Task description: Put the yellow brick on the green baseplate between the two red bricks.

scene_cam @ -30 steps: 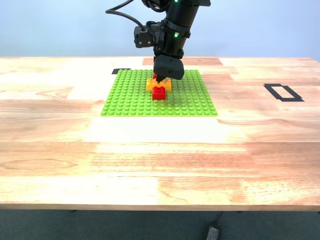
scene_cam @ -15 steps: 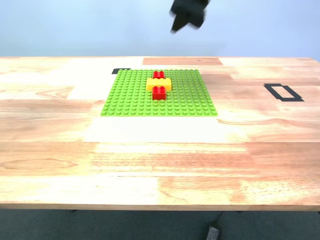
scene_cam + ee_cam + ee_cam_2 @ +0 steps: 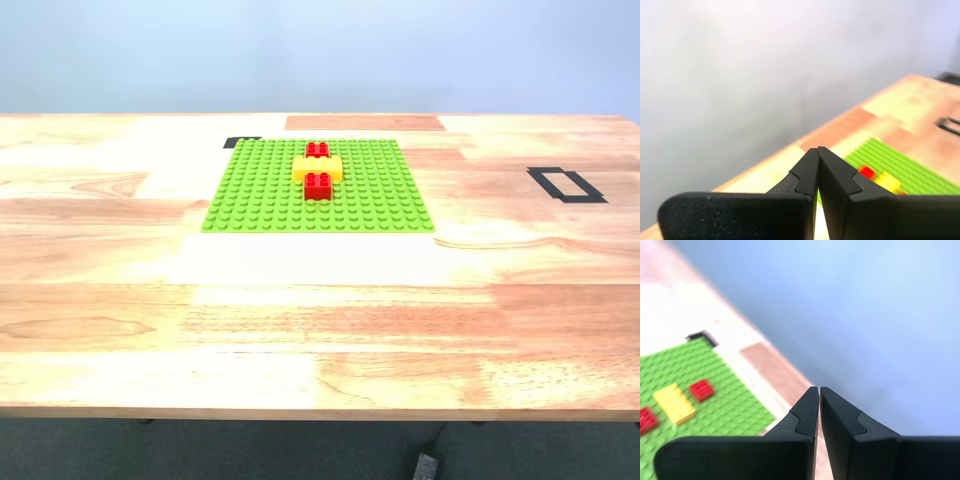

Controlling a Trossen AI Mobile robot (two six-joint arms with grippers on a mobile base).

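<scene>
The yellow brick (image 3: 318, 168) sits on the green baseplate (image 3: 260, 195), with one red brick (image 3: 317, 150) just behind it and another red brick (image 3: 319, 186) just in front. No arm shows in the exterior view. My first gripper (image 3: 818, 150) is shut and empty, high above the table; the baseplate (image 3: 910, 170), yellow brick (image 3: 888, 181) and a red brick (image 3: 866, 172) lie blurred far below it. My second gripper (image 3: 819, 389) is also shut and empty, raised above the baseplate (image 3: 715, 395), yellow brick (image 3: 674, 403) and red bricks (image 3: 702, 389) (image 3: 646, 419).
A black tape rectangle (image 3: 566, 184) marks the wooden table toward the exterior view's right. A small black tape mark (image 3: 242, 142) lies at the baseplate's far corner. A darker wood patch (image 3: 365, 122) lies behind the plate.
An arm stood over the yellow brick a second ago, then lifted away upward and has left the exterior view. The yellow brick stays between the red bricks.
</scene>
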